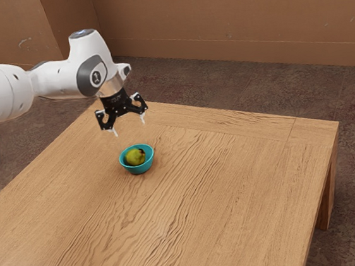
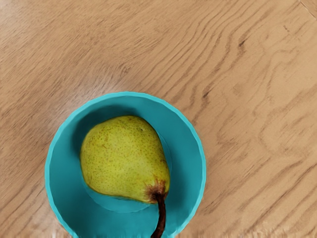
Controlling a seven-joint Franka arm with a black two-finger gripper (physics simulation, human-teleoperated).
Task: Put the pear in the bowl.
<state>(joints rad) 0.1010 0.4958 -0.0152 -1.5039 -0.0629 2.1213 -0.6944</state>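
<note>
Exterior view: pear (image 1: 134, 157) in bowl (image 1: 141, 168), my gripper (image 1: 129, 125) spread wide and empty above, placing looks done, next move just needs backing away clear.

The white Franka arm (image 1: 2, 93) extended from the exterior view's left, its forearm roughly level before the wrist (image 1: 91, 64) bent downward. Below it hung the black two-finger gripper (image 1: 128, 126), open, its pale fingertips (image 1: 142, 119) spread well apart and pointing down, one on either side.
</note>
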